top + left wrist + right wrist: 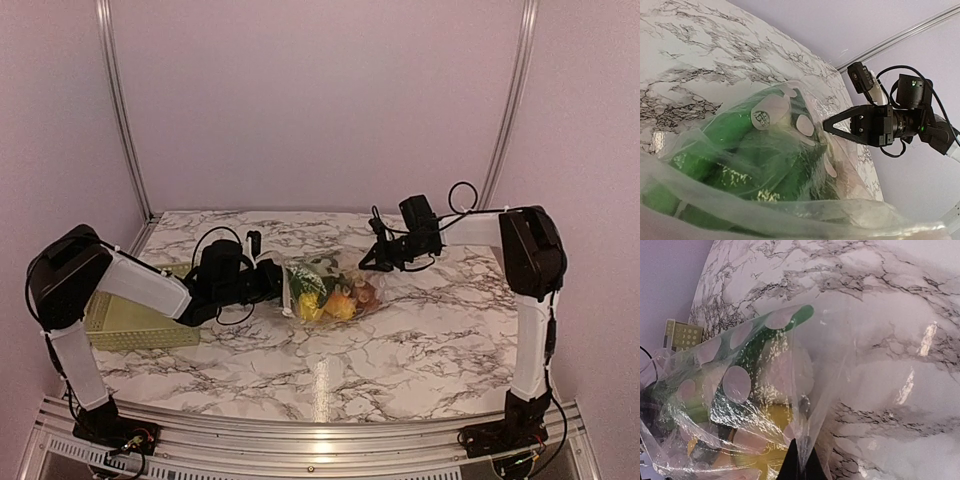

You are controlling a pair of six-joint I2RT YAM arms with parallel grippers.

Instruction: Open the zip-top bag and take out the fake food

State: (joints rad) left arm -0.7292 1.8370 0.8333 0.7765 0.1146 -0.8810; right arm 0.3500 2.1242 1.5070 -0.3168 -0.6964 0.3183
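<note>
The clear zip-top bag point(345, 275) hangs stretched between my two grippers over the table's middle. Inside is the fake food: a green-and-white leafy vegetable point(306, 280) and yellow and orange pieces point(340, 305). My left gripper point(282, 287) is at the bag's left end. In the left wrist view its fingers are hidden behind the bag's edge point(790, 212), with the green vegetable point(740, 145) just beyond. My right gripper point(373, 262) is shut on the bag's right end. In the right wrist view its black tips point(801, 462) pinch a fold of plastic point(820, 390), near a yellow piece point(770, 440).
A pale green plastic basket point(130, 322) lies at the left, under my left arm; its corner shows in the right wrist view point(684, 335). The marble table point(400, 350) runs to the back wall, with metal rails in the corners.
</note>
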